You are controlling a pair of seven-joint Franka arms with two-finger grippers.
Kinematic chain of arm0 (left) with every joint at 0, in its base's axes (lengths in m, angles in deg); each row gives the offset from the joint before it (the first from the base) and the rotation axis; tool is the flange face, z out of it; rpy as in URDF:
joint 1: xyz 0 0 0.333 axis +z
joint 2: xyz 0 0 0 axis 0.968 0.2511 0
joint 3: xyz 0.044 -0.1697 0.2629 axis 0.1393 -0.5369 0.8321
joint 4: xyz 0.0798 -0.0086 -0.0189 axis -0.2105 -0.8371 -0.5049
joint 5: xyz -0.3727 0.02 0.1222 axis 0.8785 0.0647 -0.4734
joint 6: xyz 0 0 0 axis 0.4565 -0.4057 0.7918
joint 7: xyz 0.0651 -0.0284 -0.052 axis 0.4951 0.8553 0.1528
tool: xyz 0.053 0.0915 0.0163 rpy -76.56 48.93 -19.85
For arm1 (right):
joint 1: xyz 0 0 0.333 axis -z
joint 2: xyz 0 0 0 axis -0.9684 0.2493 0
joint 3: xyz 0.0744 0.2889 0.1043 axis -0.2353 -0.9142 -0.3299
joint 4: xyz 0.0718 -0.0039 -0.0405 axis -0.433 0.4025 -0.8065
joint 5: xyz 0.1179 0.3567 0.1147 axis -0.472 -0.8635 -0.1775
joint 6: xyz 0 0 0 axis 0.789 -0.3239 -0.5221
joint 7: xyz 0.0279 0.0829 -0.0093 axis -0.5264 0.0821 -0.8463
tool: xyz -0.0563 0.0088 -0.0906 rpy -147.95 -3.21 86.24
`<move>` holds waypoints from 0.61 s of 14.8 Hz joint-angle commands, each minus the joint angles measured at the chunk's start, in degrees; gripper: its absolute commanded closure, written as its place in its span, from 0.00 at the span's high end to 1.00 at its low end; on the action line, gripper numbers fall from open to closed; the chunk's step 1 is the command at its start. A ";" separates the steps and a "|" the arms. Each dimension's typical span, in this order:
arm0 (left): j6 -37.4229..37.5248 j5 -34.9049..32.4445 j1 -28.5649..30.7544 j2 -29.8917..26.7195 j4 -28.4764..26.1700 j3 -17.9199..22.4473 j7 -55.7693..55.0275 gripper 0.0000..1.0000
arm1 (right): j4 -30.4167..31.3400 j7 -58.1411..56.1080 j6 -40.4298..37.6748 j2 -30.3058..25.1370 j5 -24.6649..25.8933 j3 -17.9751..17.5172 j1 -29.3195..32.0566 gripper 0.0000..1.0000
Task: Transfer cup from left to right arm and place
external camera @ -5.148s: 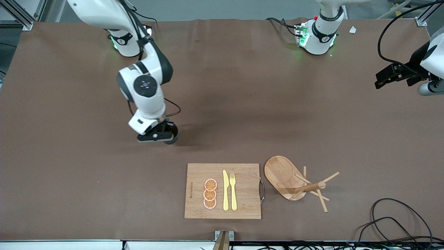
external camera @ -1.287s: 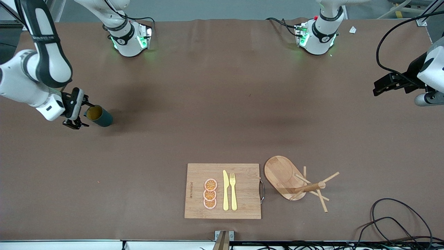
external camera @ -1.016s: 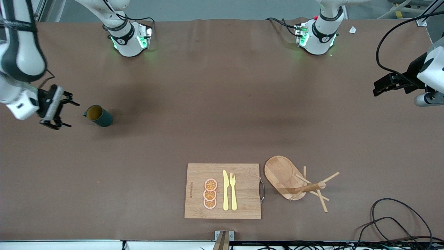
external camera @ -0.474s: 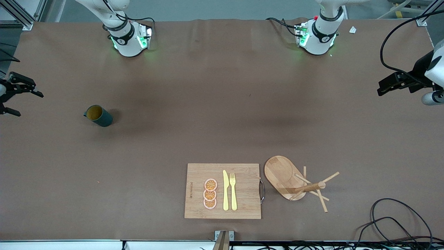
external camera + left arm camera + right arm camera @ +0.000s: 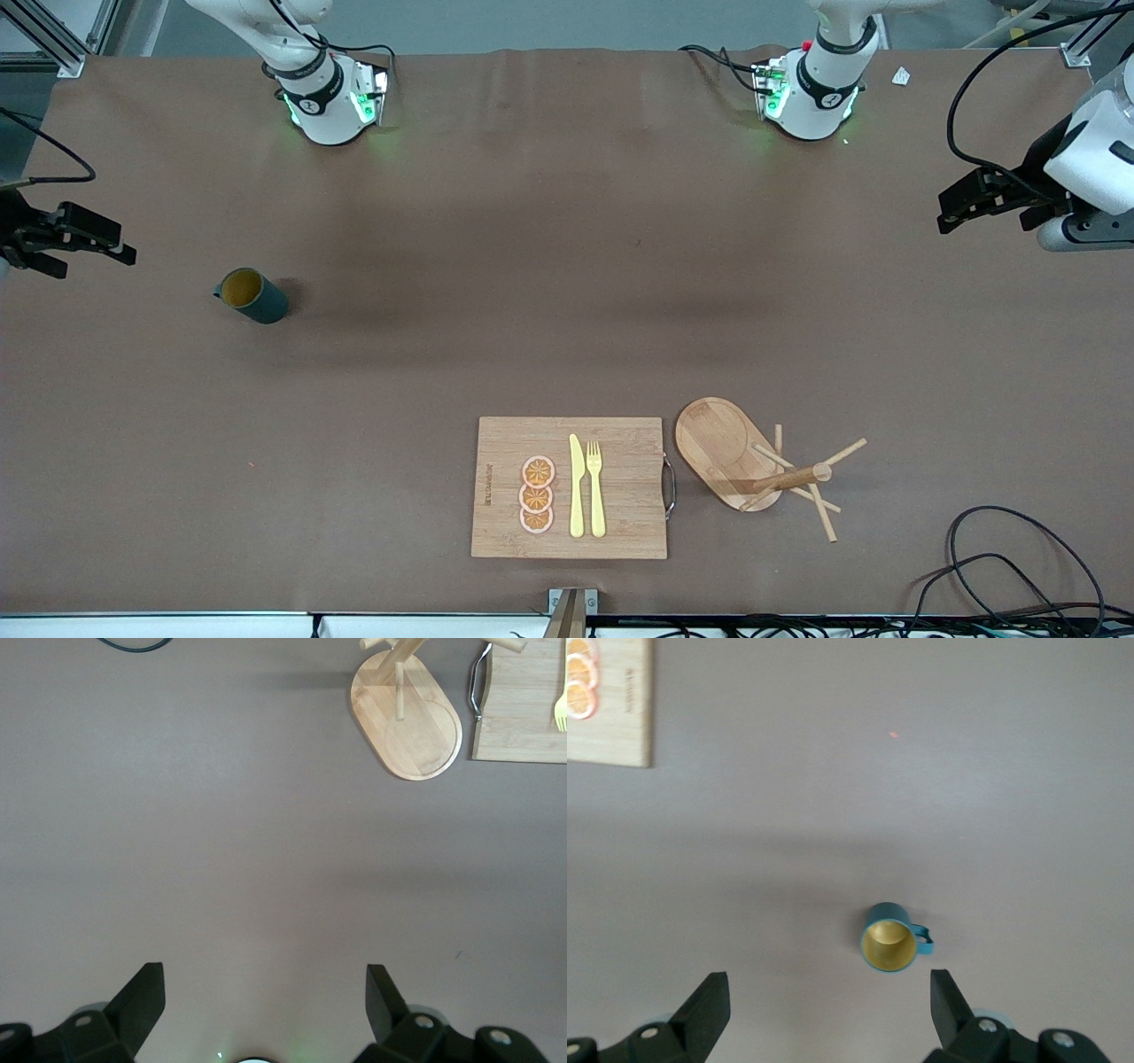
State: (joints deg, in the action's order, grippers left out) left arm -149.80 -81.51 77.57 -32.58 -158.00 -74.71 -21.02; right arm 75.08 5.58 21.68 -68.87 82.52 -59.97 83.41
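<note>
One upright cup [image 5: 252, 296], apparently unheld.

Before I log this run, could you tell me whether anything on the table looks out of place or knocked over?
The wooden mug rack beside the cutting board seems to stand upright. The cup stands upright.

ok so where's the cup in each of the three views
Front view: the cup stands upright on the table toward the right arm's end, apart from both hands.
Left wrist view: not in it.
Right wrist view: the cup shows from above, between the open fingers.
Shared landmark: the cutting board.
</note>
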 commanded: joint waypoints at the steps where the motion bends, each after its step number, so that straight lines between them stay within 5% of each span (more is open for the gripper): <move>1: -3.46 0.86 0.87 -5.31 -6.60 -0.24 1.72 1.00 | -2.49 2.84 -1.05 0.51 2.71 0.31 -0.72 1.00; 9: -4.62 0.86 0.69 -5.94 -6.45 -0.24 1.55 1.00 | -4.34 2.14 -0.88 2.00 5.17 0.58 -0.02 1.00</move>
State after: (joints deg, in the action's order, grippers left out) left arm -153.80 -81.51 77.64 -37.93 -164.40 -74.71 -20.43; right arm 72.25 6.94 21.67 -67.60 86.39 -59.18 83.35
